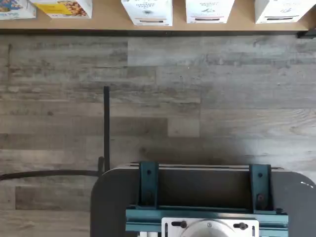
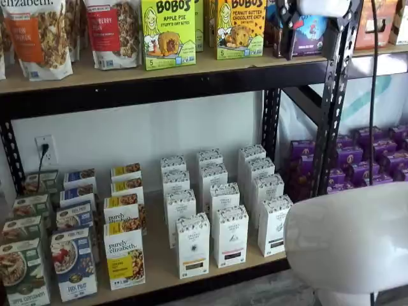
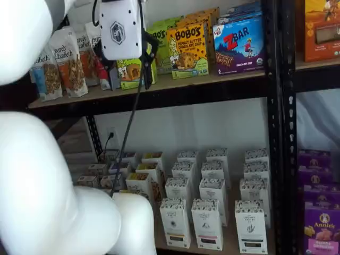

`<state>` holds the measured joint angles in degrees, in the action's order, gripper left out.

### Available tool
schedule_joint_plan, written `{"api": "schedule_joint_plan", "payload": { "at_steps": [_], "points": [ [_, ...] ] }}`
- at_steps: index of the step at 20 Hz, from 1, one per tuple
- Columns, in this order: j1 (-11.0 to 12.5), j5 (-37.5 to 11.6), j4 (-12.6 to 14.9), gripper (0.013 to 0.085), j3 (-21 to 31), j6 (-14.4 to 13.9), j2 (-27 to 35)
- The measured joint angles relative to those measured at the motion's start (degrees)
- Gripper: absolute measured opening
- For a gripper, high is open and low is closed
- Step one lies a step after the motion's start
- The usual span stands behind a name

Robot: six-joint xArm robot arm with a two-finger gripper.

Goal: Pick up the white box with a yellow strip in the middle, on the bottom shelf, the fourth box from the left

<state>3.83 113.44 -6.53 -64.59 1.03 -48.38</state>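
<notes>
Arm (image 3: 37, 175) bulks white across the near side in a shelf view, its links folded, upper segment rising toward the top shelf level. Gripper (image 3: 144, 64) hangs high by the Bobo's boxes (image 3: 186, 48), white body square-on, black fingers seen side-on; finger gap cannot be told. Bottom shelf (image 2: 159, 271) carries rows of cartons. The white box (image 2: 193, 245) stands upright at the front rail, just beside a pink-stripped carton (image 2: 231, 236), well apart from the gripper.
</notes>
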Motion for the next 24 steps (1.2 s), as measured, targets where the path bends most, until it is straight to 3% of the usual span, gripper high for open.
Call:
{"api": "schedule_joint_plan", "payload": {
  "at_steps": [12,16,24],
  "points": [
    [-6.7,-8.2,5.2,0.0850,6.4,-4.6,-0.3],
    [-7.8,-10.1,4.5,0.0850,8.4,-5.9,-0.1],
    [-12.1,-18.8,4.9,0.0850,15.9,-9.9,-2.1]
  ]
}}
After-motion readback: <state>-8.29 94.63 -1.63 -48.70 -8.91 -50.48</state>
